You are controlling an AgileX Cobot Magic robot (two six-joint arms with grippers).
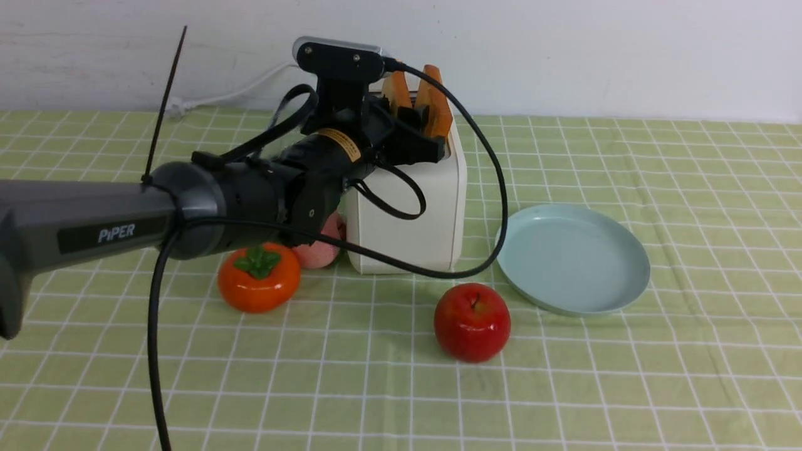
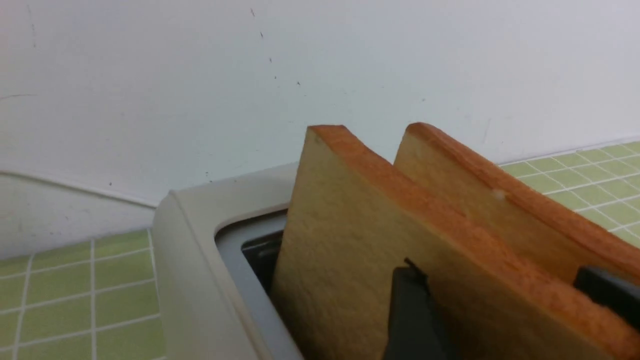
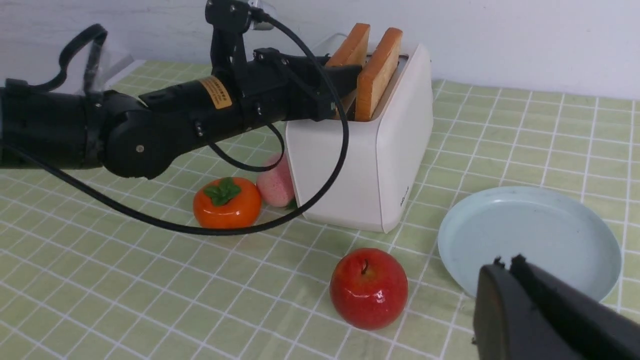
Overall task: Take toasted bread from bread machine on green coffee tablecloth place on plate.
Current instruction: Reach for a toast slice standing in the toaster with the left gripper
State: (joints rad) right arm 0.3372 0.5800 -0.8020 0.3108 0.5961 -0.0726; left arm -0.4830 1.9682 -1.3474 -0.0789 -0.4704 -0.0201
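The cream-white bread machine [image 1: 413,213] stands on the green coffee tablecloth [image 1: 626,388], with two slices of toasted bread upright in its slots. My left gripper [image 1: 400,116] straddles the left slice [image 1: 396,88]. In the left wrist view that slice [image 2: 340,240] has one black finger [image 2: 410,310] on its face and the other finger in the gap before the second slice [image 2: 500,200]; the jaws are still closing on it. The slice sits in its slot. The pale blue-green plate [image 1: 573,260] lies empty to the right. My right gripper [image 3: 505,260] is shut and empty off to the side.
A red apple [image 1: 472,321] lies in front of the toaster. An orange persimmon [image 1: 259,277] and a pink peach [image 1: 319,247] sit at its left under my left arm. A black cable [image 1: 495,188] hangs between toaster and plate. The wall is close behind.
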